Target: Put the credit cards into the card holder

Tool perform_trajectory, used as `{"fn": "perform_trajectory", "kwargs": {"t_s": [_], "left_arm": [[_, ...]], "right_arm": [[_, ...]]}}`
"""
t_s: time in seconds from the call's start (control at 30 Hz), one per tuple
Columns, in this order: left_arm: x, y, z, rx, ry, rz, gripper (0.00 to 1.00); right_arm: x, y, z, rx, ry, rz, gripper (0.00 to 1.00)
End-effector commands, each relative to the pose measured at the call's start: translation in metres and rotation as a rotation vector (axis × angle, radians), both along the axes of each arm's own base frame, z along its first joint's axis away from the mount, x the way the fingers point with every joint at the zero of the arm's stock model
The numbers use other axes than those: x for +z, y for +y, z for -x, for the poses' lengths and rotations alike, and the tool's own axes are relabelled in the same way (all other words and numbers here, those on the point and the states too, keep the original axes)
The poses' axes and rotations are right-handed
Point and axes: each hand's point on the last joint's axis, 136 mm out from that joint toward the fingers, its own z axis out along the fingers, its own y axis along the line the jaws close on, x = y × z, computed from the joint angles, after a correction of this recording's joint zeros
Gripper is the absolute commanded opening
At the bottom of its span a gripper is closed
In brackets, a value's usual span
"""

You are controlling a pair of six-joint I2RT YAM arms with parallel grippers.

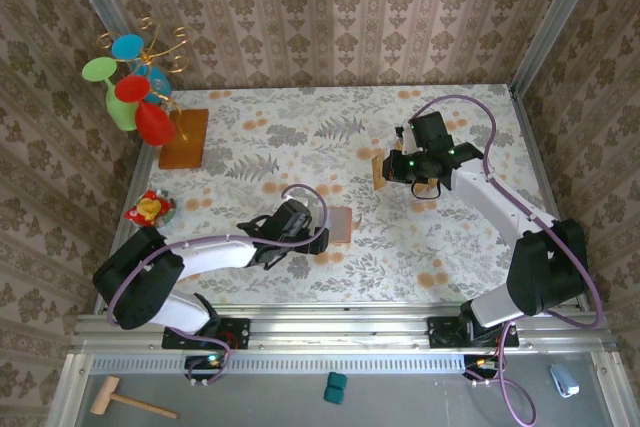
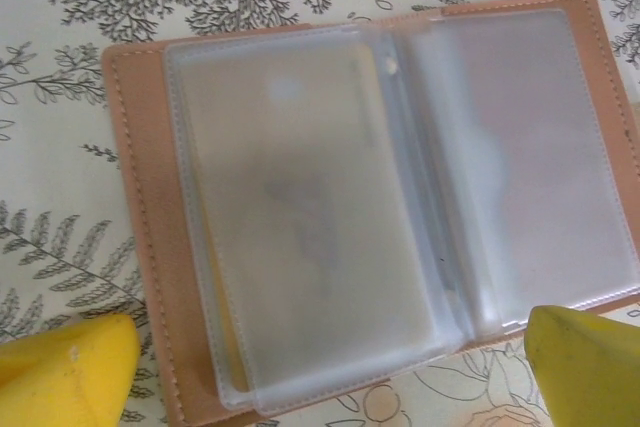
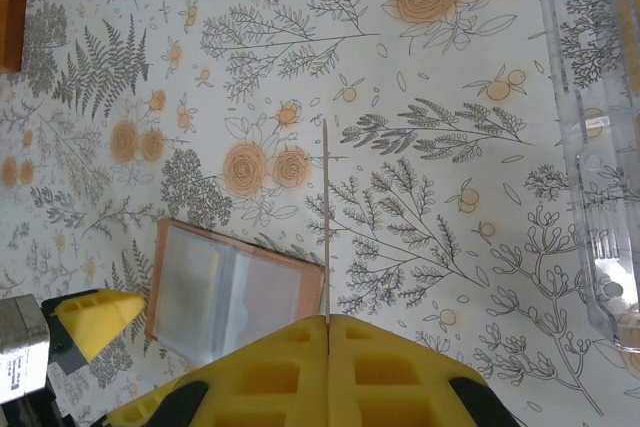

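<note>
Bare table (image 1: 420, 247) btwn card holder (image 1: 341, 225) & clear tray (image 3: 590, 147); L tool (image 2: 325, 372) close over holder.

The tablecloth (image 3: 420, 77) is printed with grey ferns and orange roses on white. The card holder (image 2: 135, 197) is finished in pinkish-brown leather with pale stitching and frosted clear sleeves. The fingers (image 2: 60, 372) of the left gripper (image 2: 330, 332) and right gripper (image 3: 327, 325) are coloured yellow. The credit card (image 3: 326, 207) is seen as a thin tan edge, the wallpaper (image 1: 330, 17) patterned in beige damask
</note>
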Motion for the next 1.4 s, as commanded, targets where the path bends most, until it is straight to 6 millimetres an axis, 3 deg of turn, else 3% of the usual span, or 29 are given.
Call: {"fn": "perform_trajectory", "kwargs": {"t_s": [0.0, 0.37, 0.63, 0.67, 0.93, 1.23, 1.37], "left_arm": [[-0.009, 0.001, 0.004, 0.023, 0.012, -0.017, 1.00], [0.001, -0.021, 0.011, -0.016, -0.009, -0.008, 1.00], [0.030, -0.002, -0.002, 0.011, -0.069, -0.031, 1.00], [0.034, 0.004, -0.006, 0.022, -0.072, -0.034, 1.00], [0.036, 0.039, -0.025, 0.059, -0.051, -0.082, 1.00], [0.014, 0.036, -0.030, 0.035, 0.008, -0.118, 1.00], [0.012, 0.033, -0.034, 0.037, 0.006, -0.122, 1.00]], "right_arm": [[0.013, -0.001, 0.003, 0.003, -0.034, -0.027, 0.00], [0.013, -0.003, 0.002, 0.000, -0.032, -0.029, 0.00], [0.007, 0.006, 0.012, 0.006, -0.022, -0.109, 0.00], [0.015, 0.008, 0.015, 0.011, -0.045, -0.138, 0.00], [0.000, 0.037, 0.032, 0.041, -0.044, -0.305, 0.00], [-0.039, 0.084, 0.050, 0.128, 0.021, -0.312, 0.00], [-0.053, 0.095, 0.051, 0.145, 0.044, -0.316, 0.00]]}}
